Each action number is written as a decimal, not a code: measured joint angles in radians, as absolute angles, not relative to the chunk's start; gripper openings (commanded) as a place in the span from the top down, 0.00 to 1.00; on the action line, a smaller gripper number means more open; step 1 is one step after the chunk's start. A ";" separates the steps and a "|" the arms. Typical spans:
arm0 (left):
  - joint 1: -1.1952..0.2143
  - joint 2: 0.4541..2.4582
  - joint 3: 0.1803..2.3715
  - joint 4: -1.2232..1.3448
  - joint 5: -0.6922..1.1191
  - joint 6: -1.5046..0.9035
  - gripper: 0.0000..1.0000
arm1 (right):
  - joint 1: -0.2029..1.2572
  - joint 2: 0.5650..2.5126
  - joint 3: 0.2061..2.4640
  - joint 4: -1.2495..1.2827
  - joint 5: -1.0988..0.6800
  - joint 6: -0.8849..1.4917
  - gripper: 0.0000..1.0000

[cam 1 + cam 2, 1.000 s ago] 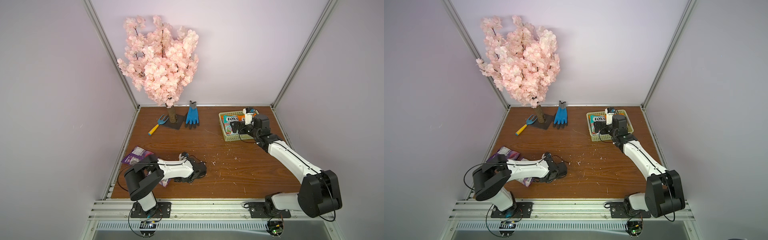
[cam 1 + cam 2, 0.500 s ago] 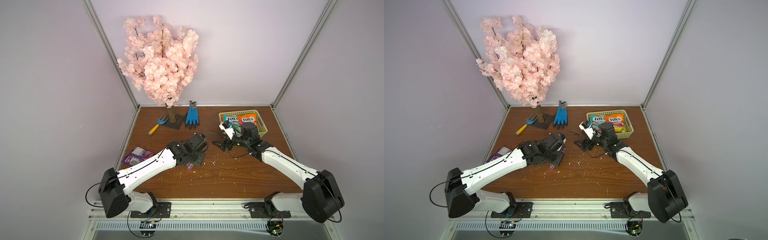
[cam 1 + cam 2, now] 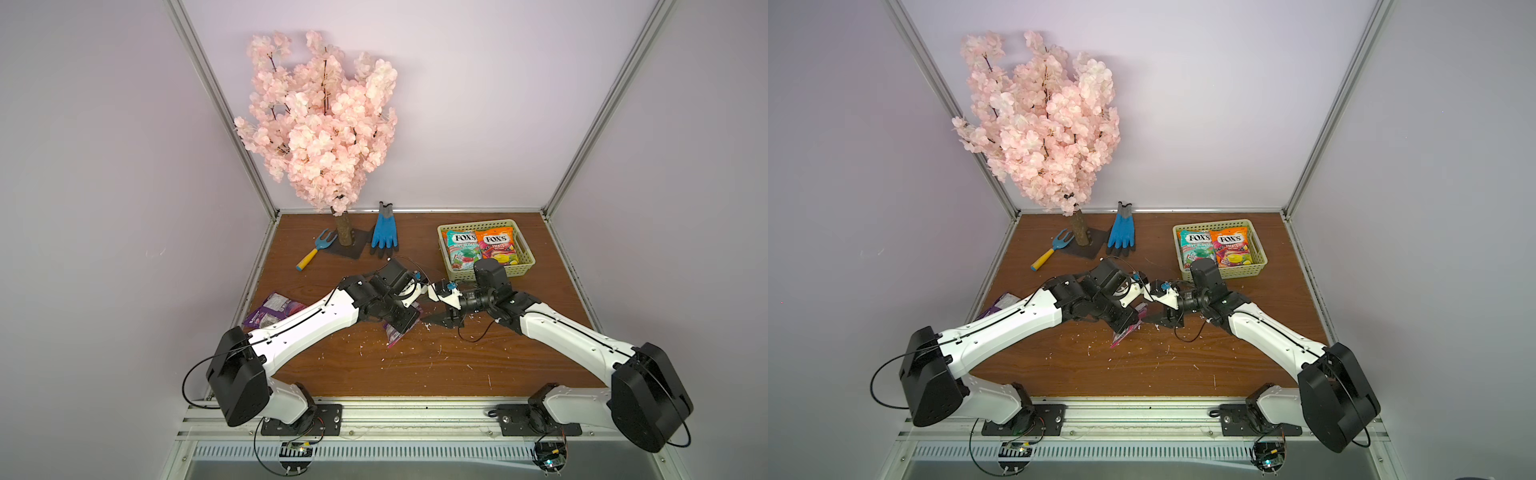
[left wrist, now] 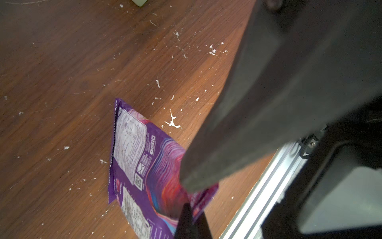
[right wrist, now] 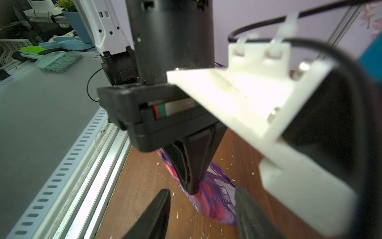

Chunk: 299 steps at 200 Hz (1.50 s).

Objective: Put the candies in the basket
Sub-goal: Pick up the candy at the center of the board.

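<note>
A purple candy packet [image 3: 395,334] hangs over the middle of the table, pinched at one corner by my shut left gripper [image 3: 405,326]. The left wrist view shows its white-labelled back [image 4: 144,161]. My right gripper [image 3: 430,316] faces the left one closely. Its jaws [image 5: 201,194] stand apart on either side of the packet's [image 5: 217,198] end without touching it. The yellow-green basket [image 3: 525,266] at the back right holds a teal packet [image 3: 463,249] and an orange packet [image 3: 496,247]. One more purple packet lies by the table's left edge.
A pink blossom tree [image 3: 320,124] on a dark base stands at the back left, with a blue glove [image 3: 384,235] and a small blue garden fork [image 3: 318,249] beside it. White crumbs [image 3: 415,353] speckle the wooden table. A metal rail [image 3: 374,409] runs along the front.
My left arm carried the purple packet from the front left up to the table's middle. My right arm swung from the basket to meet it, and its jaws have narrowed.
</note>
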<state>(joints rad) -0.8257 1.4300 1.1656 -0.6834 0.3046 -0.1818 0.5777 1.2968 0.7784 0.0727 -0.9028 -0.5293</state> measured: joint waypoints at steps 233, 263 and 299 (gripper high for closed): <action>-0.727 1.343 1.126 -0.669 0.384 -0.148 1.00 | 0.483 1.268 0.628 0.361 -0.984 -0.469 0.27; -0.726 1.344 1.126 -0.669 0.435 -0.144 1.00 | 0.511 1.295 0.628 0.406 -1.000 -0.459 0.31; -0.726 1.344 1.126 -0.668 0.496 -0.140 1.00 | 0.551 1.341 0.628 0.520 -0.995 -0.420 0.37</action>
